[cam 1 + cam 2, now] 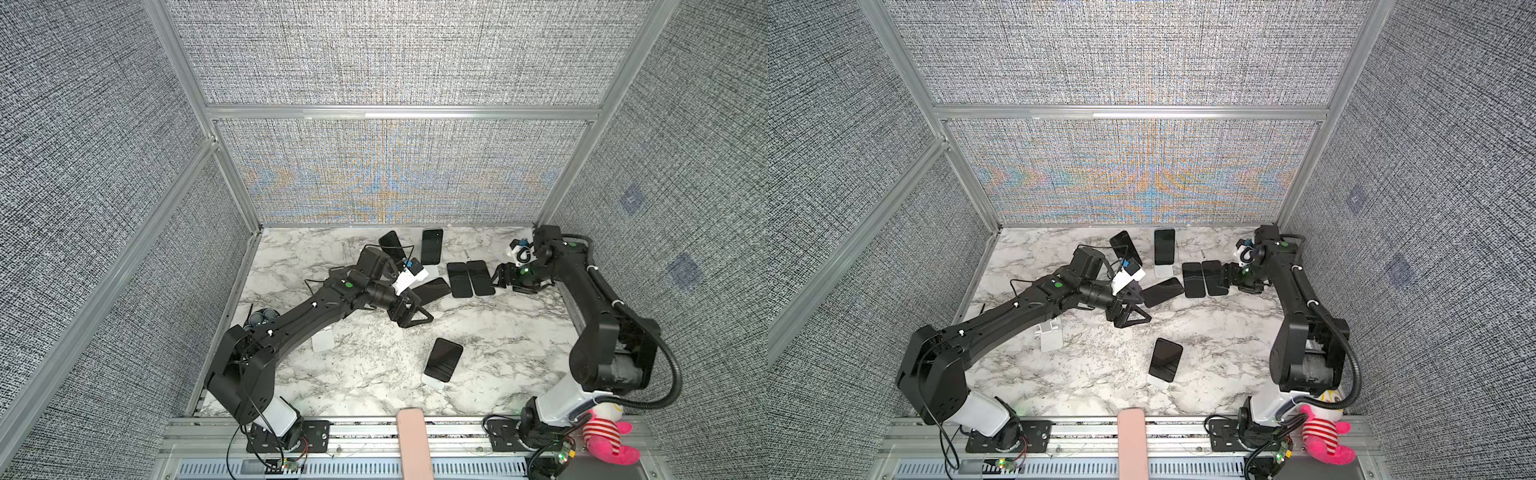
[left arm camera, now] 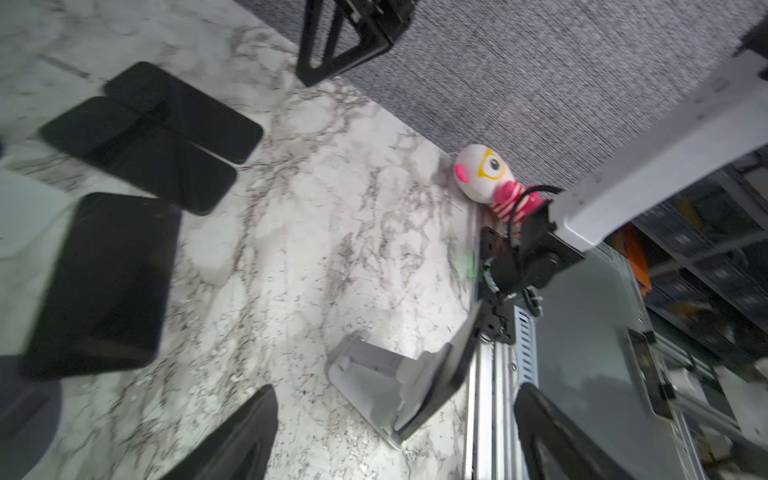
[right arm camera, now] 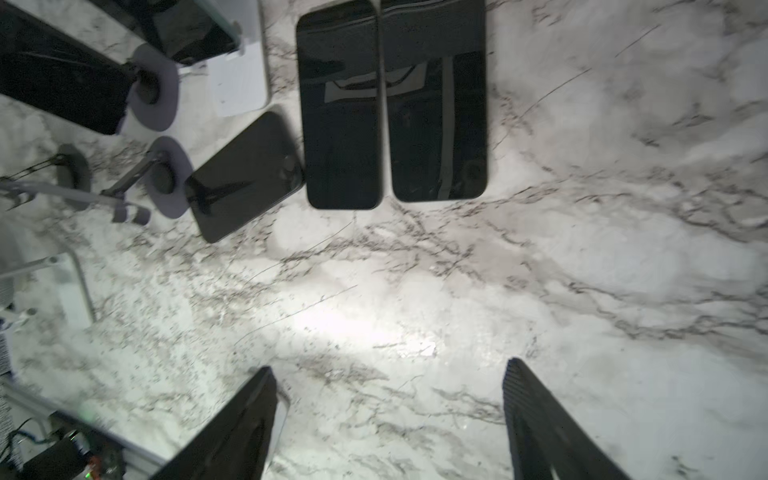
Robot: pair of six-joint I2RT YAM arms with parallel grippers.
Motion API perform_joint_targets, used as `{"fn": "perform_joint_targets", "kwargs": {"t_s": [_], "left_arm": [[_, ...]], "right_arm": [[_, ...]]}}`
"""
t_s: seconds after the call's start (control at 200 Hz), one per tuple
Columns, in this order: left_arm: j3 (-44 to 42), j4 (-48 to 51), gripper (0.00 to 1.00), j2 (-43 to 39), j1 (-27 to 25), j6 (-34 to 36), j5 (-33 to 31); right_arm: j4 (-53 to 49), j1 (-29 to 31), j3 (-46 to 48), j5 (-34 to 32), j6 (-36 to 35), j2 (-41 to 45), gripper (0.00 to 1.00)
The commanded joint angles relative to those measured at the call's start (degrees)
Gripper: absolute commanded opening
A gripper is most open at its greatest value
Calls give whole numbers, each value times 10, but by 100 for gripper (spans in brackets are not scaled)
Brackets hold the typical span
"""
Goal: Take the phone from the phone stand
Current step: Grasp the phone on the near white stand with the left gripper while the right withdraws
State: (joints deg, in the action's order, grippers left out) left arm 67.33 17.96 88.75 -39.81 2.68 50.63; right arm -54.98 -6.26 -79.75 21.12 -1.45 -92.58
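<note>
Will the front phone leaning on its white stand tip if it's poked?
Probably: the phone leans tilted on a small stand, so it may tip. Its glossy glass face looks slippery and stiff.

Arms: left arm (image 1: pixel 291 322) and right arm (image 1: pixel 582 286), matte black, angular links.
Base links: white shells (image 1: pixel 279 415) above black screwed plates (image 1: pixel 318 434).
Markings: green dot (image 1: pixel 349 284) on each forearm.
Cables: thin black wires (image 1: pixel 228 451) left; ribbed black hose (image 1: pixel 675 374) right.
Wrist cameras (image 1: pixel 411 277): white, blue details.
Pincers: left pincer (image 1: pixel 420 309), right pincer (image 1: pixel 498 279), black, triangular open-frame fingers (image 2: pixel 241 440).
</note>
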Motion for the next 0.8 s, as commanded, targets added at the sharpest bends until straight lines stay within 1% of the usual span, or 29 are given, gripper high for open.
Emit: {"fn": "perform_joint_targets", "kwargs": {"t_s": [0.0,0.14,0.28,0.43,0.675,0.795], "left_arm": [[-4,44,92,-7,-2,83,83],[-5,61,93,1,-18,112,70],[15,83,93,37,-42,131,20],[33,81,93,66,-55,135,15],[48,72,83,101,-69,138,27],[58,80,82,121,-76,138,19]], "right_arm": [[-24,0,18,44,-3,34,75],[-26,0,29,47,-2,61,75],[-8,0,40,45,4,79,74],[-11,0,41,40,9,90,74],[-21,0,39,34,14,129,75],[-31,0,32,23,15,140,75]]}}
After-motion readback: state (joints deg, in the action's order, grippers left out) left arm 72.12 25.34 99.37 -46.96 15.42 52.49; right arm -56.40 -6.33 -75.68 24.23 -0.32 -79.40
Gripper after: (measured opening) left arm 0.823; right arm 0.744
